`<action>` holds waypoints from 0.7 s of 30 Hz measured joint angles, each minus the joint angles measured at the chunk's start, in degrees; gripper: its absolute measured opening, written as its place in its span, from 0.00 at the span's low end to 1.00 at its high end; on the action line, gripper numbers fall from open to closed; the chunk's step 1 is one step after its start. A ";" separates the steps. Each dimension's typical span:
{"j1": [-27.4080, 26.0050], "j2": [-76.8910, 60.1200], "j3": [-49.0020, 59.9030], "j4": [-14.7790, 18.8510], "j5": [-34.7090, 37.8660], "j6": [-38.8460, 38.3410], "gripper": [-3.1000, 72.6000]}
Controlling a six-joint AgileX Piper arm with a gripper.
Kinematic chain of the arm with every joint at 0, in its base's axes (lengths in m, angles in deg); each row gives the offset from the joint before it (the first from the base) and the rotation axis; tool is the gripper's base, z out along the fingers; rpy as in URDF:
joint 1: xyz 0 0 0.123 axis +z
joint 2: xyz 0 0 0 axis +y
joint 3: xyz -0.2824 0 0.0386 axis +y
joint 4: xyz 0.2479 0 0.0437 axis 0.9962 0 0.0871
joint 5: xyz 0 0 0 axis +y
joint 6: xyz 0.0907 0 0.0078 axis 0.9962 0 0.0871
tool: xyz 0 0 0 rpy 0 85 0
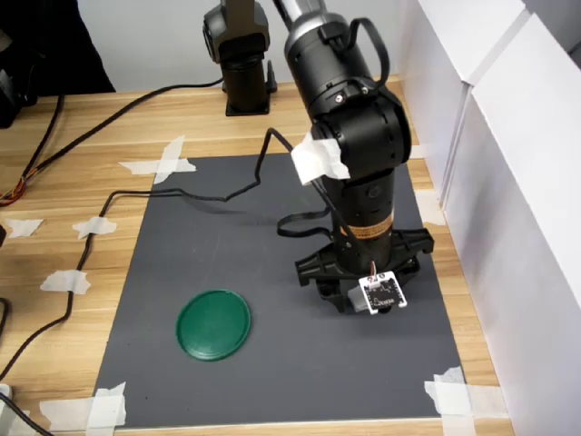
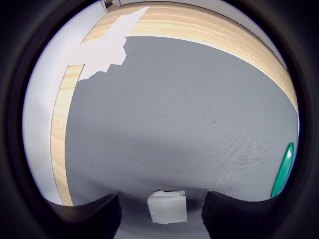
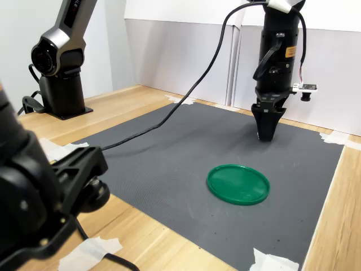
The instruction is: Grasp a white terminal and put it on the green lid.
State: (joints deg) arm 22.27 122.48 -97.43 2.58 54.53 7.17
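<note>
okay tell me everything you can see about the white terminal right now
The white terminal shows clearly only in the wrist view: a tiny white block, roughly cubic with softened edges, plastic by its look. It sits flat on the dark grey mat, between the two dark fingers of the hand, with a gap on each side, so nothing grips it. The green lid lies apart, at the picture's edge. In the first exterior view the arm hides part of the terminal, in the second all of it.
</note>
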 joint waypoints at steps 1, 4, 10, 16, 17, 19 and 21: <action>0.00 0.23 -0.02 0.00 0.00 -0.02 0.91; 0.00 0.44 -0.16 -0.20 0.00 -0.02 0.88; 0.00 0.44 -0.23 -0.26 0.00 0.23 0.79; 0.00 0.47 -0.23 -0.26 0.45 0.46 0.65; 0.00 0.47 -0.23 -0.26 0.49 0.51 0.63; 0.00 0.47 -0.23 -0.26 0.49 0.57 0.58; 0.00 0.50 -0.23 -0.26 0.49 0.69 0.52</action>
State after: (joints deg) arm 22.27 122.98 -97.66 2.32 55.01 7.86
